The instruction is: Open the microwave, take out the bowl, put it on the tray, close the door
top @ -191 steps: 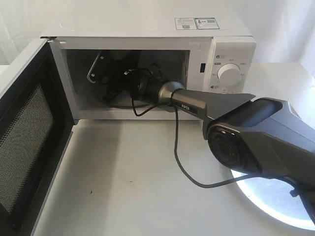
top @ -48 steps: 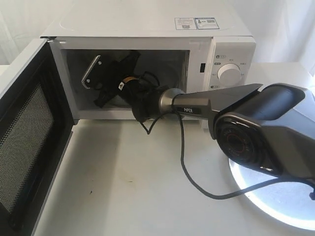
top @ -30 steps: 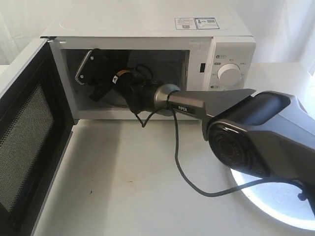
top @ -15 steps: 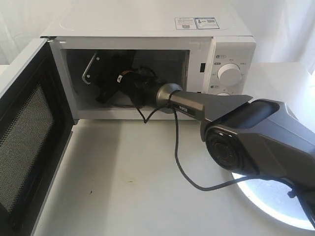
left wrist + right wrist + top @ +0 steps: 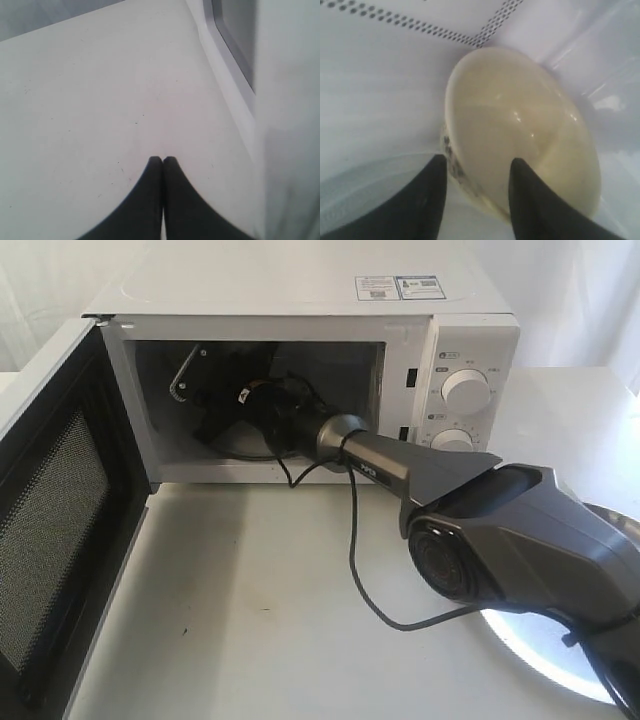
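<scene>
The white microwave (image 5: pixel 300 290) stands with its door (image 5: pixel 50 520) swung wide to the left. My right arm (image 5: pixel 400 465) reaches deep into the cavity. In the exterior view the black wrist hides the bowl. In the right wrist view the cream bowl (image 5: pixel 520 125) sits on the glass turntable (image 5: pixel 365 185). My right gripper (image 5: pixel 479 160) is open and straddles the bowl's near rim, with one finger outside and one inside. The silver tray (image 5: pixel 560 650) lies at the front right, partly under the arm. My left gripper (image 5: pixel 163 159) is shut and empty over the table beside the door (image 5: pixel 285 100).
The right arm's black cable (image 5: pixel 355 560) loops over the white table (image 5: pixel 250 620) in front of the microwave. The open door takes up the left front. The microwave's two dials (image 5: pixel 465 388) face the arm's elbow.
My right arm has sunk lower and its wrist has rolled inside the cavity. The elbow housing now sits lower over the tray. The left gripper's earlier state is not shown.
</scene>
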`<state>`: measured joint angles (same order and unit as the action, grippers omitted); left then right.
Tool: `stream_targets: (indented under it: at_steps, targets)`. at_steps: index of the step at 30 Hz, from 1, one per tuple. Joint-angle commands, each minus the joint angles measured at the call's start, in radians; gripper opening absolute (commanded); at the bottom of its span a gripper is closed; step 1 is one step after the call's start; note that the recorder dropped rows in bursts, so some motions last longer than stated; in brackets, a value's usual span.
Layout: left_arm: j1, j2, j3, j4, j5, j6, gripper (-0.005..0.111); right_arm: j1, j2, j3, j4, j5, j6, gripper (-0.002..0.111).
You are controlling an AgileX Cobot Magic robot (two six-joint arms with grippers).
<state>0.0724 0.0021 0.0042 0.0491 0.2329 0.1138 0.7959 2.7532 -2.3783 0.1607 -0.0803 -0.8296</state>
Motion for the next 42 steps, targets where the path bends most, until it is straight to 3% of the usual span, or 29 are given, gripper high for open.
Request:
stream_targets:
  at_steps: [1, 7, 15, 18, 21, 28, 36, 42]
  targets:
    - [-0.004, -0.002, -0.004, -0.005, 0.000, -0.005, 0.000, -0.009, 0.042, -0.009, -0.023, 0.102, -0.028, 0.038]
    - [-0.004, -0.002, -0.004, -0.005, 0.000, -0.005, 0.000, -0.009, 0.042, -0.020, -0.069, 0.254, -0.030, 0.038]
    - [-0.004, -0.002, -0.004, -0.005, 0.000, -0.005, 0.000, -0.009, 0.042, -0.020, -0.105, 0.207, -0.021, 0.033]
    - [-0.004, -0.002, -0.004, -0.005, 0.000, -0.005, 0.000, -0.009, 0.042, -0.020, -0.108, 0.203, -0.021, 0.024]
    - [-0.004, -0.002, -0.004, -0.005, 0.000, -0.005, 0.000, -0.009, 0.042, -0.020, -0.108, 0.226, -0.021, 0.001]
    - [-0.004, -0.002, -0.004, -0.005, 0.000, -0.005, 0.000, -0.006, 0.026, -0.020, -0.111, 0.238, -0.021, 0.000]
    - [-0.004, -0.002, -0.004, -0.005, 0.000, -0.005, 0.000, 0.035, -0.090, -0.020, -0.113, 0.443, 0.022, 0.000]
    - [-0.004, -0.002, -0.004, -0.005, 0.000, -0.005, 0.000, 0.081, -0.179, -0.020, -0.130, 0.693, 0.024, 0.000]
